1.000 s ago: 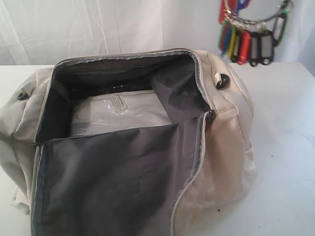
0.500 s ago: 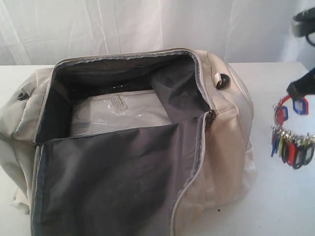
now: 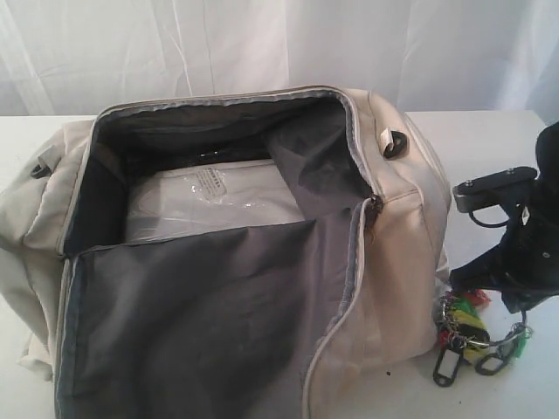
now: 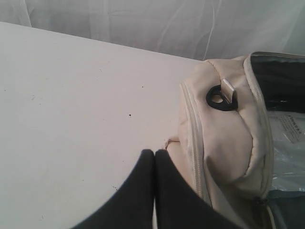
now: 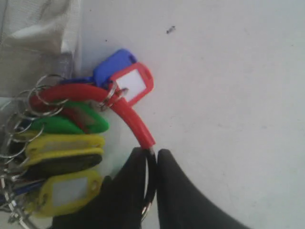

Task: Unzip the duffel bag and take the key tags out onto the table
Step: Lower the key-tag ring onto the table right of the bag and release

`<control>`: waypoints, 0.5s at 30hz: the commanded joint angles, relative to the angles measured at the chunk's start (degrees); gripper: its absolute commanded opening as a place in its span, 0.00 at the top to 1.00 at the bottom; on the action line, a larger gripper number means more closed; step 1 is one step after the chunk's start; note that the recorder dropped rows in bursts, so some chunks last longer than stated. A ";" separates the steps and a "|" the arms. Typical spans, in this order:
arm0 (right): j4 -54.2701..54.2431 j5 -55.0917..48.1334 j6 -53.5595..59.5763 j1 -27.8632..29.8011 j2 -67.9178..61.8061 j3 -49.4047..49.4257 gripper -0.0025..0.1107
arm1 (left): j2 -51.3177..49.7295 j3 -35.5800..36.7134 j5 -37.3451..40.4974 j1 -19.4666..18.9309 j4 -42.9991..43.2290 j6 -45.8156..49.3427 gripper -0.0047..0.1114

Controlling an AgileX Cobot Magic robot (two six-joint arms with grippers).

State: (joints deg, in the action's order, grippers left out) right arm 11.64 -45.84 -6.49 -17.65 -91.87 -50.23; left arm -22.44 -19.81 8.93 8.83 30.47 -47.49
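Right gripper (image 5: 151, 153): black jaws nipped shut on the bunch of multicoloured plastic key tags (image 5: 81, 125)
Tags: lying on flat white table (image 5: 228, 71), just beside open cream fabric duffel bag (image 3: 402, 253)
Left gripper (image 4: 154, 153): closed, empty

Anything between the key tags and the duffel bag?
Nothing: the key tags sit right against the duffel bag on the table, in the exterior view.

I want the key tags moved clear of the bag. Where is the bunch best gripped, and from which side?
Likely the red loop carrying the key tags, at its end, where the right gripper pinches now. It arches clear of the fanned tags, a thin bar for jaws. Come from the open table side; the duffel bag crowds the other.
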 commanded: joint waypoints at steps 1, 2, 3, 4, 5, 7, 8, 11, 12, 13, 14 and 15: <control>0.05 0.85 -1.48 0.65 -0.24 -0.12 0.60 | 0.06 0.35 -0.48 -0.21 0.46 -0.01 0.96; 0.05 0.33 -2.11 0.65 0.86 -0.78 0.54 | 0.06 0.35 -0.48 -0.21 0.46 -0.01 0.96; 0.05 -0.24 -2.45 0.65 1.87 -1.65 0.53 | 0.06 0.35 -0.58 -0.21 0.46 -0.01 0.96; 0.16 -1.41 -2.75 0.65 3.47 -3.56 0.53 | 0.06 0.35 -0.60 -0.21 0.46 -0.01 0.96; 0.16 -2.62 -2.75 0.65 4.84 -5.00 0.53 | 0.06 0.35 -0.60 -0.21 0.46 -0.01 0.96; 0.16 -5.60 -2.75 0.65 8.80 -10.06 0.57 | 0.06 0.35 -0.60 -0.21 0.46 -0.01 0.96; 0.16 -6.11 -2.75 0.65 10.51 -11.62 0.62 | 0.06 0.35 -0.60 -0.21 0.46 -0.01 0.96; 0.16 -4.99 -2.75 0.65 16.87 -14.14 0.84 | 0.06 0.35 -0.60 -0.21 0.46 -0.01 0.96; 0.16 -4.08 -2.75 0.65 19.10 -14.16 0.94 | 0.06 0.35 -0.60 -0.21 0.46 -0.01 0.96; 0.16 -2.90 -2.96 0.65 21.91 -14.03 0.97 | 0.06 0.35 -0.49 -0.21 0.46 -0.01 0.96; 0.16 -1.34 -3.33 0.65 24.86 -13.40 0.98 | 0.06 0.35 -0.35 -0.21 0.46 -0.01 0.96; 0.16 0.63 -3.92 0.65 27.80 -12.39 0.98 | 0.06 0.35 -0.35 -0.21 0.46 -0.01 0.96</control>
State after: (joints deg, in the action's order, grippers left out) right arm 11.52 -48.34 -9.09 -17.65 -70.96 -63.84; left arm -22.44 -19.81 8.74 8.83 30.47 -47.49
